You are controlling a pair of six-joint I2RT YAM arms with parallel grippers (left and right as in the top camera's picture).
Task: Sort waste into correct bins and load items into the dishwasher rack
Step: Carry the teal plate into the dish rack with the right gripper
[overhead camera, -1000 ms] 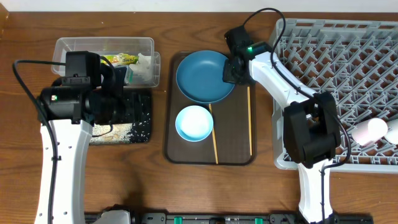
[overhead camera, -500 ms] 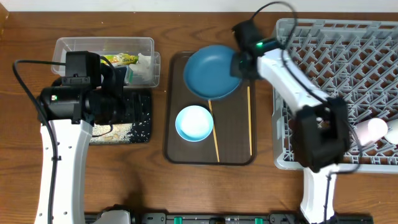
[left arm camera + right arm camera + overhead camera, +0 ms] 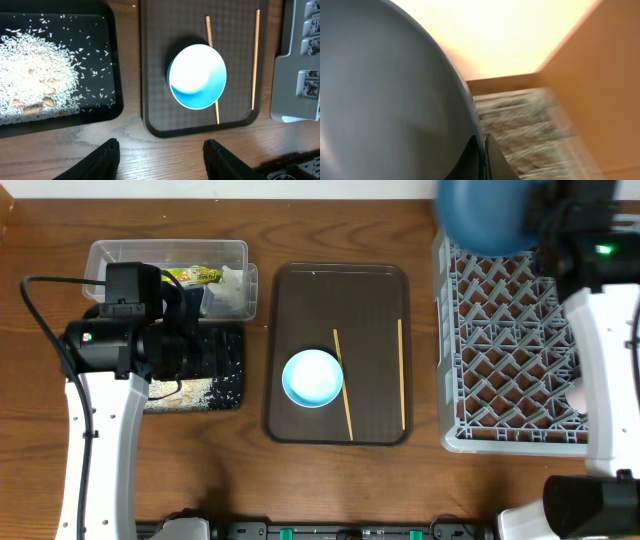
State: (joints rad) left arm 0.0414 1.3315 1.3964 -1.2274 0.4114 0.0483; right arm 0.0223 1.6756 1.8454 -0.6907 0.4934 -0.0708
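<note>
Round, smooth dark-blue dish (image 3: 485, 215): rim clamped between right fingers (image 3: 494, 162), beside grey lattice rack (image 3: 500, 330). Left fingers (image 3: 97, 160) apart, empty.

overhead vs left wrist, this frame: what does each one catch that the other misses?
Only overhead: the tub holding the wrapper and tissue, and the dish, blurred, held up above a far corner of the rack.
Only left wrist: the left pincer, open and empty, and brownish bits among the rice.
Both: the bowl and two chopsticks on the brown tray, the black tray with rice, and part of the rack.
</note>
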